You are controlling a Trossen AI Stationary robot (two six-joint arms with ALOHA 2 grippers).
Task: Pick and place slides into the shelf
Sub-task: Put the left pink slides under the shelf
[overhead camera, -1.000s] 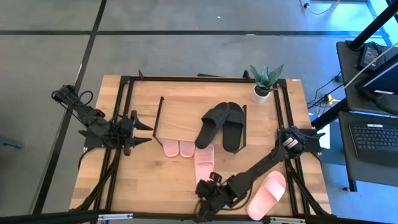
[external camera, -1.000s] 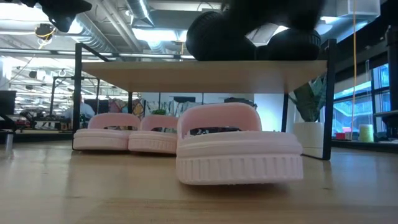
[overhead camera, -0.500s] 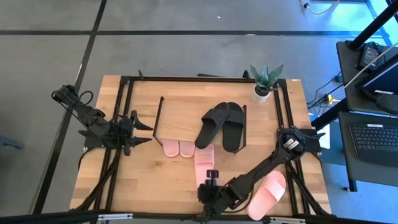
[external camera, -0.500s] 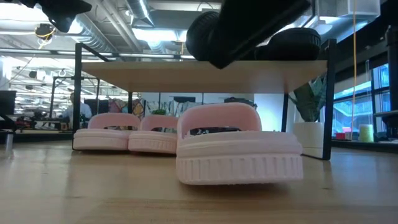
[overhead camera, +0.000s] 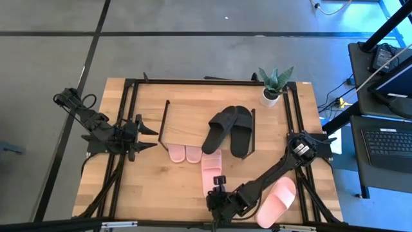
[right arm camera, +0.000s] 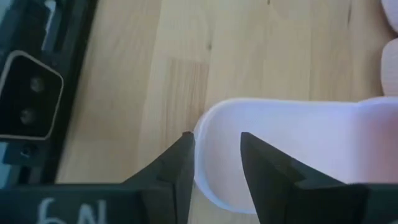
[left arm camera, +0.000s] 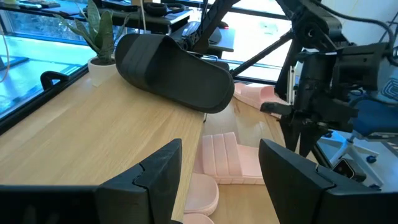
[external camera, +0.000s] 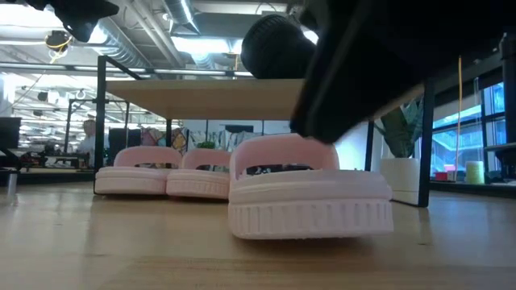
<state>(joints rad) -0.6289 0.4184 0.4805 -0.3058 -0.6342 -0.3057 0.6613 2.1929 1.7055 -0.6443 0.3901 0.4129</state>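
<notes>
One pink slide (overhead camera: pixel 211 169) lies flat on the table in front of the shelf (overhead camera: pixel 187 119), also seen in the low view (external camera: pixel 310 193). My right gripper (overhead camera: pixel 219 185) stands over its near end, open, fingers pointing down (right arm camera: pixel 217 165). Two pink slides (overhead camera: pixel 185 153) rest side by side under the shelf's board (external camera: pixel 242 97). The black pair (overhead camera: pixel 230 131) lies on the board. A further pink slide (overhead camera: pixel 277 200) lies near the table's right near corner. My left gripper (overhead camera: pixel 153 136) waits open, left of the shelf (left arm camera: pixel 221 180). My right gripper comes from above at the near rounded end of the pink slide (right arm camera: pixel 208 146). One finger (right arm camera: pixel 177 165) stands outside the rim and the other (right arm camera: pixel 261 165) over the footbed. I cannot tell whether either finger touches it. The slide lies flat on the table.
A potted plant (overhead camera: pixel 273 87) stands at the far right of the table beside the shelf. A black frame (overhead camera: pixel 129 116) runs along the table's sides. Bare wood (overhead camera: pixel 154 187) lies left of the right gripper, near the front edge.
My right gripper has moved from the table's near edge a little toward the far edge, onto the near end of the pink slide. It has turned to point down and has come lower, now showing in front of the slide in the low view. The slides have not moved.
</notes>
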